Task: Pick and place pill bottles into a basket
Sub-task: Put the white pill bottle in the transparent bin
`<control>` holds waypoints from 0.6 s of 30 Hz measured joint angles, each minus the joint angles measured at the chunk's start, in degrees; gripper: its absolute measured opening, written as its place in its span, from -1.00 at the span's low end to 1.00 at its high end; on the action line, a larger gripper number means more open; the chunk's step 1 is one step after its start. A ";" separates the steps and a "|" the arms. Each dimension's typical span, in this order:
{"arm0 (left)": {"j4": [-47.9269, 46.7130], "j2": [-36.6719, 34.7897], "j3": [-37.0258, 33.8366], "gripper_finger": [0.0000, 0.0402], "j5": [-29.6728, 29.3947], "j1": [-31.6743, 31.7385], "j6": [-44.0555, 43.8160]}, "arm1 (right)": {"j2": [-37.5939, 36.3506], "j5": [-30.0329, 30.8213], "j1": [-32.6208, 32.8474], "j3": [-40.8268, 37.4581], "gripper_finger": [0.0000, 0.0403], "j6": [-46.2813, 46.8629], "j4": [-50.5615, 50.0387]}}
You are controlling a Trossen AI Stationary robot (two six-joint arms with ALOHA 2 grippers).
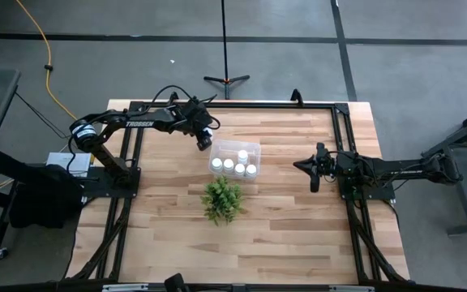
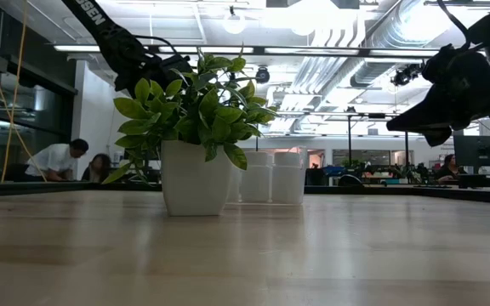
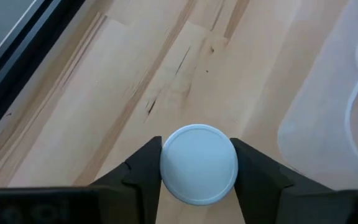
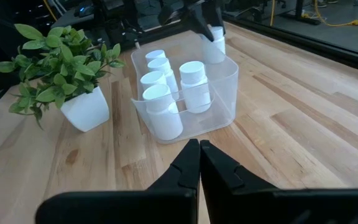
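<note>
**Last bottle getting picked up**

The table (image 1: 298,219) is carrying the basket (image 1: 252,149), w/ five bottles (image 4: 196,84) standing inside. The left gripper (image 3: 199,163) is clamping the sixth bottle (image 3: 199,163) by its cap, just beside the basket. Next, probably: lifting it over the wall. The right gripper (image 4: 199,163) is waiting well apart, fingers together.

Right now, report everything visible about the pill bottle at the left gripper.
The pill bottle is small, white and cylindrical with a smooth round cap, plastic by its look. It stands upright between the left gripper fingers, which press its cap from both sides. It sits just outside the clear basket, near its far left corner, over the wooden table.
</note>
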 joint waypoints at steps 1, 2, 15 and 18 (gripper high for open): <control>0.04 0.00 0.00 -0.03 -0.22 0.00 -0.08 | -0.01 -0.33 0.00 0.00 -0.99 0.00 -0.04; 0.04 0.00 0.00 -0.03 -0.30 0.00 -0.22 | -0.01 -0.68 0.00 0.00 -0.99 0.00 -0.07; -0.49 -0.11 2.31 -0.02 -0.40 0.00 -4.75 | 0.01 -1.21 0.00 0.00 -0.99 -0.02 -0.12; -0.53 -0.11 4.13 -0.02 -0.02 0.00 -4.79 | 0.01 -1.21 0.00 -0.02 -0.99 -0.02 -0.10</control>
